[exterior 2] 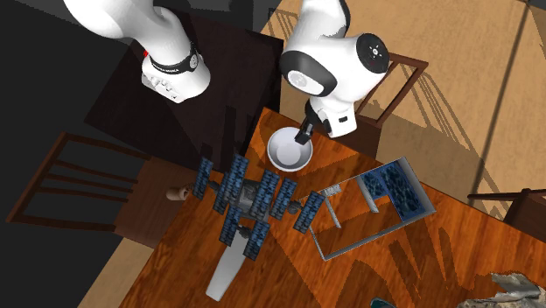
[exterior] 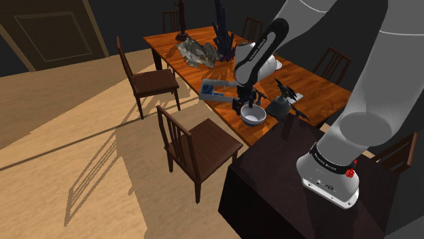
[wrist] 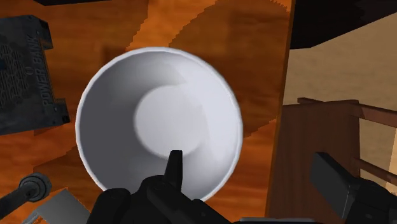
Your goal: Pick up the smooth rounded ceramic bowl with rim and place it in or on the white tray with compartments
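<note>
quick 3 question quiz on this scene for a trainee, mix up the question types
1. True or false: the bowl already sits in the tray.
2. The bowl holds: A) fruit B) nothing C) water
3. Fill in: the tool hangs, fingers apart, right over the ____.
Key: 1 false; 2 B; 3 bowl
</note>
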Motion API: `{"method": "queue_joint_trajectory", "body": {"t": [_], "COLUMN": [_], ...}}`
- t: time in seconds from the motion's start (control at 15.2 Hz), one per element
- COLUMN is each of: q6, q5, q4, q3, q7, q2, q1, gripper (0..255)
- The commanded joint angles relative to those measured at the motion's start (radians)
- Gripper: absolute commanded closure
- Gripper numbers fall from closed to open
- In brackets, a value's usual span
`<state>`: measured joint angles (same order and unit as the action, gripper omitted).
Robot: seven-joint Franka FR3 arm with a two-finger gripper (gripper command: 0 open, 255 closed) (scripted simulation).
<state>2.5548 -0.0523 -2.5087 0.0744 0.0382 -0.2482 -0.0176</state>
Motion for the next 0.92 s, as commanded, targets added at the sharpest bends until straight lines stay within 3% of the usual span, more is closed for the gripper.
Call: {"method": "queue_joint_trajectory", "body": {"t": [0.0, 0.33, 0.86], "q6": [0.034, 0.112, 0.112], "q5": [0.0, 0.003, 0.003], "q4": [0.0, -0.002, -0.002], "q3": [0.0, -0.002, -0.002], "q7": [-0.001, -0.003, -0.003], "q2": [-0.033, -0.109, -0.109], "q1": [-0.001, -0.005, -0.005], "gripper": [0, 0, 0]}}
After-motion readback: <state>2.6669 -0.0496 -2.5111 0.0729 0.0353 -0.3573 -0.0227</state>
